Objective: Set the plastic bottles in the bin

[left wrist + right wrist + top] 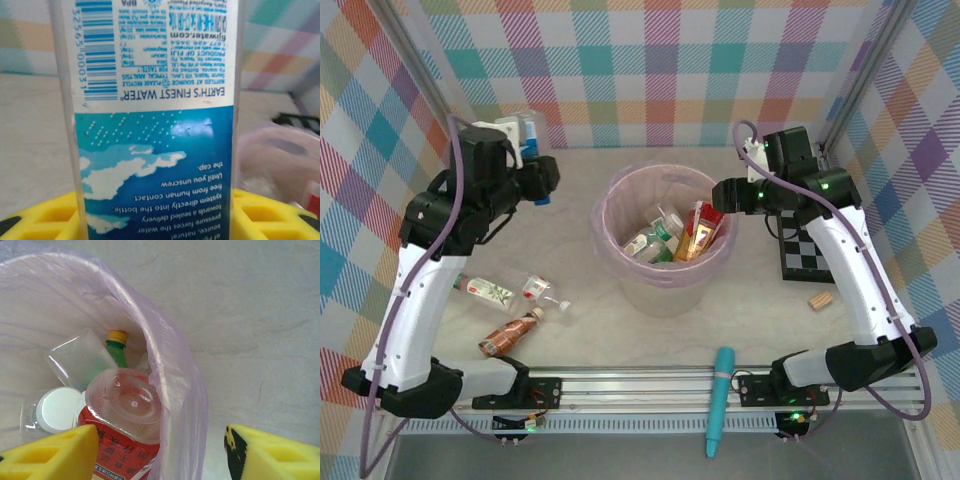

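Blue-labelled bottle point(155, 125) clamped in left pincer point(157, 226).

The right tool point(161, 441), jaws apart, hangs over the bin point(172, 365) rim (red-labelled bottle point(122, 412) just inside).

On the left wrist camera the water bottle point(150, 120) runs off the top and bottom edges, so its cap and base escape me. The bin point(280, 155) behind it is a blur. On the right wrist camera the red-labelled bottle point(122, 430) is cut by the bottom edge and partly hides the bottles point(80, 360) beneath. From above, a tan thing point(820, 299) on the counter point(760, 330) is too small to name.
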Available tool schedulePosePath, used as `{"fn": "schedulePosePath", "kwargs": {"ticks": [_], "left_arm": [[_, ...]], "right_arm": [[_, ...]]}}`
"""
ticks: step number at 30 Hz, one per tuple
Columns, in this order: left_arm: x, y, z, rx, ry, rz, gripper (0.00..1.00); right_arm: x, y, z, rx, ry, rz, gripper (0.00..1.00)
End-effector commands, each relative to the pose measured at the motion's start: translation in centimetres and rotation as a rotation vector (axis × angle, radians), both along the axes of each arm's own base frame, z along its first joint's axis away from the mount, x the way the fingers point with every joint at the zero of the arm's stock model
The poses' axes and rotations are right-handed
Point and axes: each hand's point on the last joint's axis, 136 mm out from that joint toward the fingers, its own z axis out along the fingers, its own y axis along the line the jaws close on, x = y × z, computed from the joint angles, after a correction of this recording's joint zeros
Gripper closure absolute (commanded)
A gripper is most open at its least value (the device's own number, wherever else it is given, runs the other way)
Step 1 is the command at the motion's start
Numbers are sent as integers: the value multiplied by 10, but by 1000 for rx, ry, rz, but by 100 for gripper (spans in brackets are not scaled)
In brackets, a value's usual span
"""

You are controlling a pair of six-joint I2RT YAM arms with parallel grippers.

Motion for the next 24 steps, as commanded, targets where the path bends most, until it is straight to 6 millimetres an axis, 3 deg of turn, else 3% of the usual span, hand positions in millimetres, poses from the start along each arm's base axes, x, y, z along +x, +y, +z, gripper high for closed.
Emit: {"fn": "schedulePosePath", "kwargs": {"ticks": [1,4,8,12,15,19,24], "left_arm": [[-14,-37,-9,45,26,-150,66],[-26,-82,-8,58,19,-293,74],[-24,-131,-35,205,93,-399,77],[-17,-169,-60,239,160,-446,80],[-5,-178,-88,275,227,-415,81],[8,-172,-114,359,268,-340,81],[10,-166,-140,435,344,-311,82]], "right_arm": [[-2,2,9,38,-22,0,33],[-3,1,8,35,-20,-1,33],[-3,2,8,43,-17,-1,34],[-5,1,7,42,-18,-2,34],[-6,1,9,45,-23,2,34],[-6,1,11,39,-29,10,34],[-5,1,12,37,-36,16,34]]}}
